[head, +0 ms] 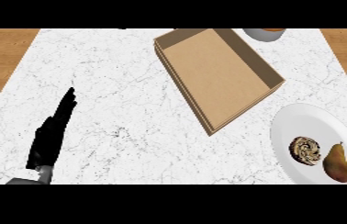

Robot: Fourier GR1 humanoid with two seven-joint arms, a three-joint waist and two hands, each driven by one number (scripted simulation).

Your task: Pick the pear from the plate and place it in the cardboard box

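White marble surface [122,126] carrying box, plate and pear, nothing grasped yet.

Lying on the white round plate [291,126] at the surface's right edge, the brown-green pear [335,162] is sitting just beside a swirled pastry [307,150]; the shallow cardboard box [220,71] is sitting askew toward the far edge. Resting near the left edge, the left hand [51,133] is showing straight, open fingers; no right hand is showing. Smooth and tapered, the pear may roll off, and reaching fingers may nudge the pastry.

White marble counter [136,103]; wood surface [13,48] at both sides; grey bowl [264,34] at top edge; swirled pastry [306,150].
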